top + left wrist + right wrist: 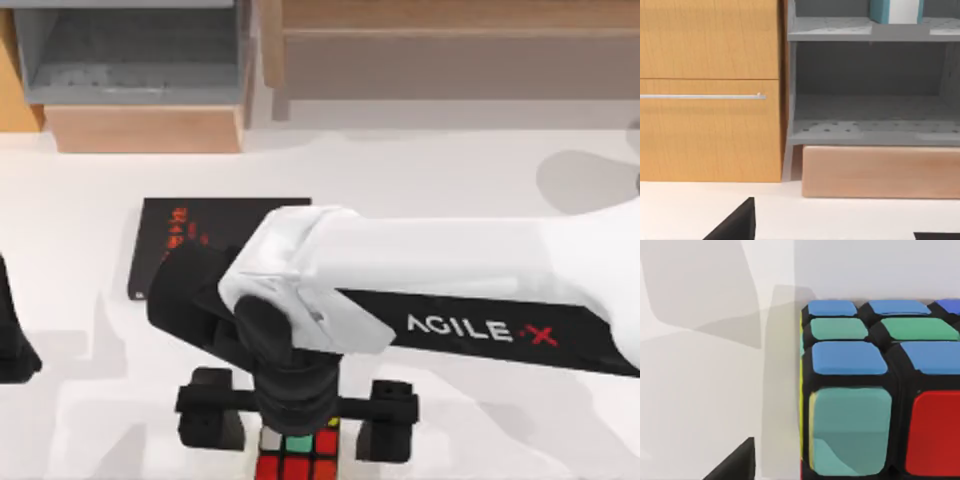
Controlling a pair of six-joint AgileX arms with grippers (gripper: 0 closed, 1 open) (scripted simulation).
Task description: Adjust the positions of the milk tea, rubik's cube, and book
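The rubik's cube [297, 458] sits at the table's front edge, showing red, green and white squares. My right gripper [300, 425] hangs straight above it, open, with one finger on either side of the cube and apart from it. In the right wrist view the cube [875, 390] looms close, with blue, teal and red squares, and one dark fingertip [735, 464] stands beside it. The black book [190, 235] with red lettering lies flat behind, partly hidden under the right arm. The milk tea is out of view. My left gripper [12, 340] is parked at the left edge, open.
A grey shelf unit [130, 60] on a wooden block [145, 128] stands at the back left, beside an orange cabinet [710, 90]. A long wooden unit [450, 50] runs along the back right. A teal and white thing [897, 11] stands on the upper shelf.
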